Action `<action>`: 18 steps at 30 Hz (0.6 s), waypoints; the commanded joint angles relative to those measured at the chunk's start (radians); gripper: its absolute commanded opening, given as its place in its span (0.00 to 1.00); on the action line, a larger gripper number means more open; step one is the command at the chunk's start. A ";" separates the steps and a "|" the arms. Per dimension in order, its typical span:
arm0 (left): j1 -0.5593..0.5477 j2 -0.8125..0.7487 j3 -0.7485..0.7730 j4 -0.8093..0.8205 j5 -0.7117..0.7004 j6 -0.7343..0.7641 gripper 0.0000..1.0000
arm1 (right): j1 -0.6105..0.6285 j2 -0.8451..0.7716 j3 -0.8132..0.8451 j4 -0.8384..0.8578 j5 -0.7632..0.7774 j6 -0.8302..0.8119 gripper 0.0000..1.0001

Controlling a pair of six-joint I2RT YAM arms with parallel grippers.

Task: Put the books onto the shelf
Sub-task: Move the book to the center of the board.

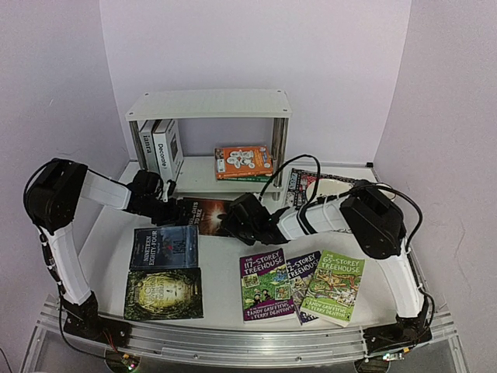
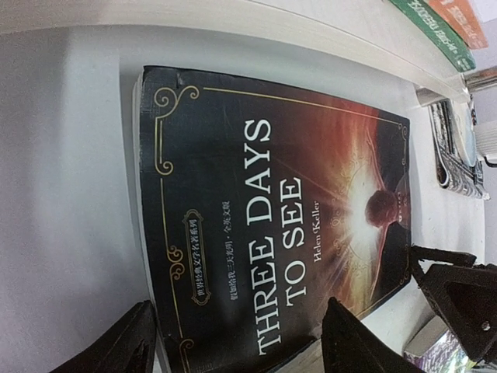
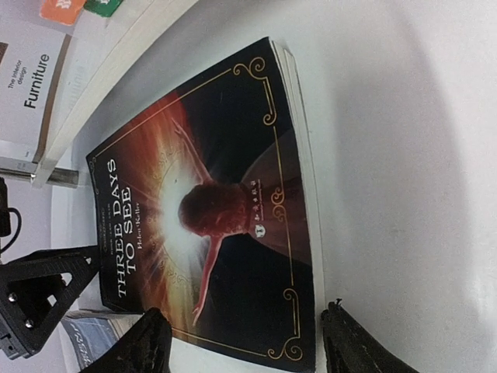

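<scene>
While both hang open and empty, the left end effector point(image 2: 237, 346) sits at the 9 o'clock end and the right end effector point(image 3: 245, 342) at the 3 o'clock end of the book point(image 1: 203, 216), flat on the bench point(image 1: 109, 233) before the shelf point(image 1: 210, 103).

Ten books point(image 1: 164, 247), one shelf point(image 1: 210, 103), two arms point(image 1: 68, 260)

The white table point(image 1: 221, 260) held the shelf point(image 1: 210, 103) at the back. Three dark books point(image 1: 164, 247) and three Treehouse books point(image 1: 266, 284) lay flat on it.
</scene>
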 commanded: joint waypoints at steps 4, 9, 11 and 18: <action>-0.064 -0.106 0.027 0.101 0.114 -0.098 0.73 | 0.011 -0.167 -0.142 -0.018 0.044 -0.123 0.67; -0.085 -0.108 0.055 0.110 0.157 -0.127 0.73 | 0.011 -0.227 -0.196 0.015 0.035 -0.152 0.67; -0.100 -0.118 0.064 0.112 0.159 -0.135 0.73 | 0.012 -0.246 -0.208 0.022 0.046 -0.161 0.68; -0.115 -0.163 0.068 0.111 0.165 -0.152 0.73 | 0.011 -0.321 -0.247 0.039 0.057 -0.186 0.68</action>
